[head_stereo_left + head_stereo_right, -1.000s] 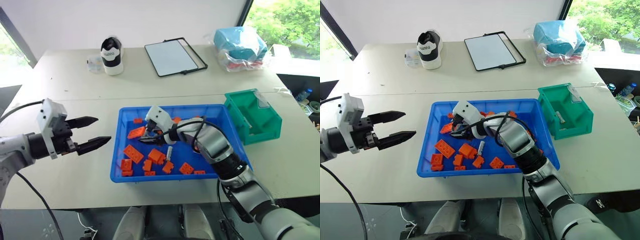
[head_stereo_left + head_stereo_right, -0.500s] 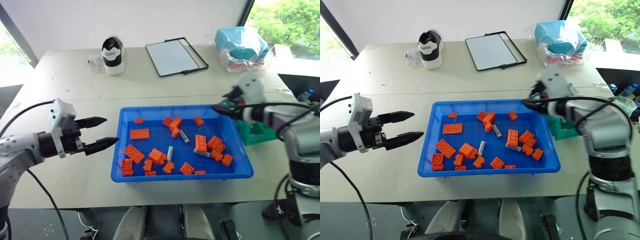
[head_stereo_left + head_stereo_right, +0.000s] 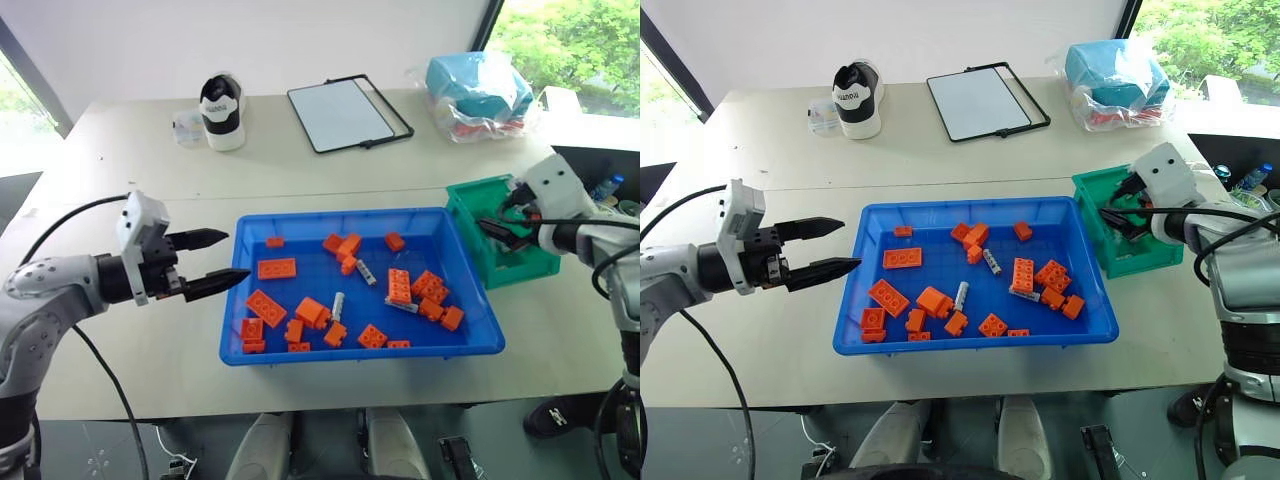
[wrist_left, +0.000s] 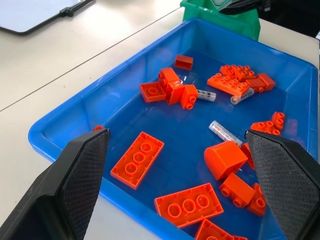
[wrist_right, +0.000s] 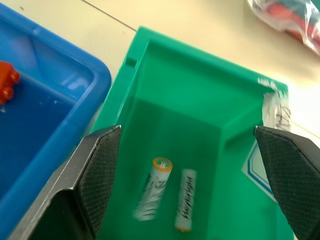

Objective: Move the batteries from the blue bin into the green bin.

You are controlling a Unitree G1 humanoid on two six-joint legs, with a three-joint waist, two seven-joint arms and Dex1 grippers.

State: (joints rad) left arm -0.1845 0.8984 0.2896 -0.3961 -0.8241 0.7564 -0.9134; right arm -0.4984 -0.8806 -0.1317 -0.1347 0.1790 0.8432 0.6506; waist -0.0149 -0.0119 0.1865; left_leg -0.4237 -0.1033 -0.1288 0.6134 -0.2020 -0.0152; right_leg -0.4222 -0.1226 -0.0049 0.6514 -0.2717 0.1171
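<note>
Well, the right gripper (image 3: pixel 1118 212) hangs over the green bin (image 3: pixel 1150 255) with its jaws spread wide and nothing between them; two batteries already lie on the green floor (image 5: pixel 156 187), side by side and loose. The left gripper (image 3: pixel 220 258) hovers just outside the near-left rim of the blue bin (image 3: pixel 232 310), fingers parted and empty too. Three batteries are left in the blue tray among the orange bricks (image 3: pixel 903 258): one near the middle (image 3: pixel 961 294), one further back (image 3: pixel 993 262), and one lying against a stack of bricks (image 3: pixel 1025 295).

They look light, hard and smooth, so I'd expect them to roll or squirt out of a sloppy pinch; the safest hold is across the middle of the barrel, fingers square to its length. The middle one (image 4: pixel 224 133) lies clear enough for that; the one against the bricks (image 4: pixel 241 98) seems crowded, and the fingers may catch a brick alongside it.
</note>
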